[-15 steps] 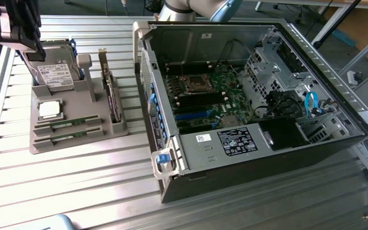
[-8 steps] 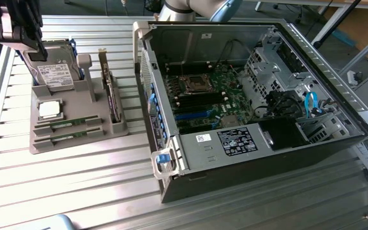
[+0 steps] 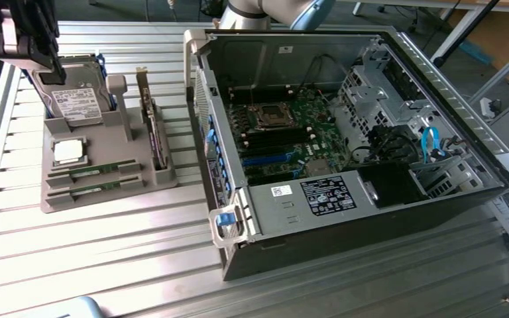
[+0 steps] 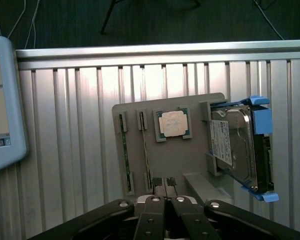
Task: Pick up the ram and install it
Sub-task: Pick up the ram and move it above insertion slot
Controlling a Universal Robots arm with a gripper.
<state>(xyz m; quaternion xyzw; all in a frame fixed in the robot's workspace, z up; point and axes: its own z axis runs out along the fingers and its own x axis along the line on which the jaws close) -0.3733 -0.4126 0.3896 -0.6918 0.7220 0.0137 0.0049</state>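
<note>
We had installed nothing yet: the thin green ram stick and its twin lay slotted in the grey plastic holder tray on the ribbed metal worktop. Our black hand hovered above, fingers together and empty.

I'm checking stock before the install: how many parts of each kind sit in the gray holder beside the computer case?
RAM sticks: 2
Processor chip: 1
Hard drive: 1
Expansion card: 1
Total: 5 parts in the gray holder
</note>
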